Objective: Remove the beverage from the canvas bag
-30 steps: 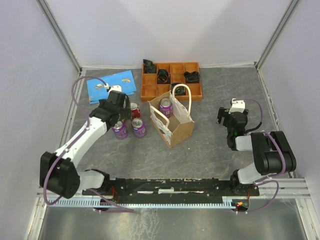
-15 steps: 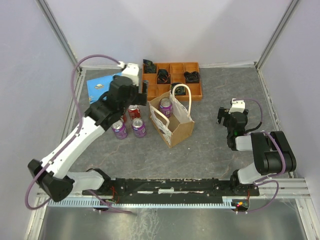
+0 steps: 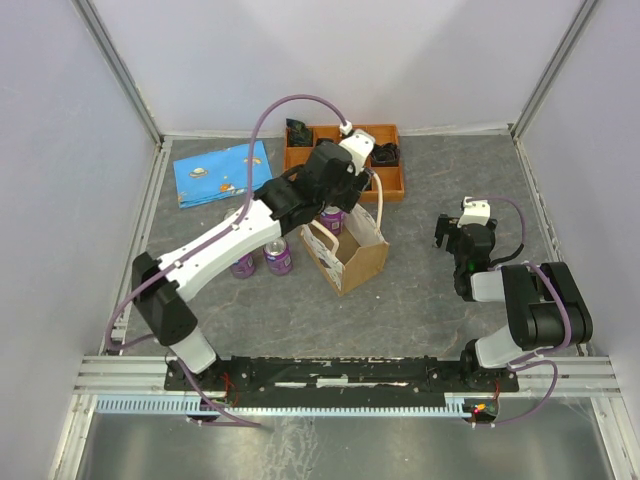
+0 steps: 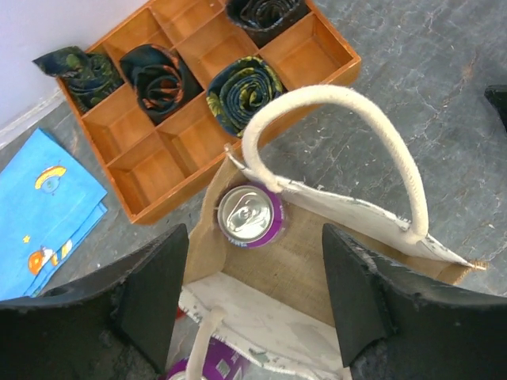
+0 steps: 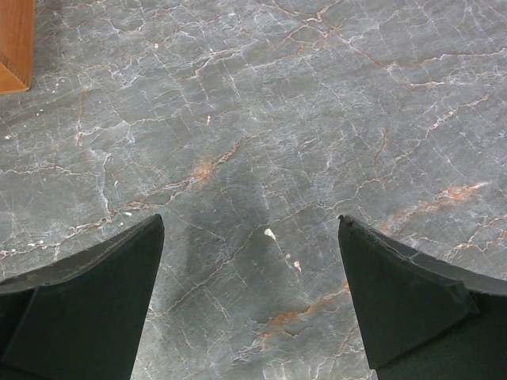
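**Inspector:** Grey stone-look table [image 3: 420,290], plain white walls. Where does the drink stand?

**Assistant:** A purple can [image 4: 247,215] stands upright inside the canvas bag [image 4: 317,261], tucked into the corner nearest the orange tray [image 4: 158,158]. The left gripper [image 4: 255,297] hangs over the bag mouth, jaws spread wide, holding nothing.

**Inspector:** Hazards?

**Assistant:** The can sits close against the bag wall, so one finger probably has little room. It may snag the fabric, or the white handle [image 4: 317,96] arching beside it, and tip the bag. Nothing pins the bag, so it could rise with the can. The right gripper [image 5: 249,301] is spread and empty, well apart over bare table.
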